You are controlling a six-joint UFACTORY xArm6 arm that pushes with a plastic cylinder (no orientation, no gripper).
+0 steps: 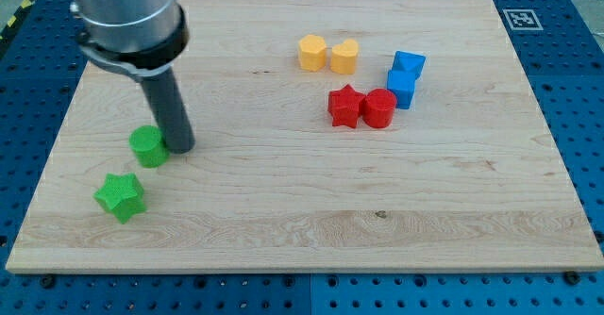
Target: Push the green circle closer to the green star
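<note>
The green circle (147,146) lies on the wooden board at the view's left. The green star (120,197) lies a short way below and left of it, with a small gap between them. My tip (182,149) rests on the board right against the green circle's right side. The dark rod rises from there up to the arm's grey body at the view's top left.
A yellow hexagon (312,52) and a yellow heart-like block (344,57) sit at the top middle. Two blue blocks (405,77) stand to their right. A red star (344,107) and a red circle (379,107) sit below them. The board's left edge (47,164) is near the green blocks.
</note>
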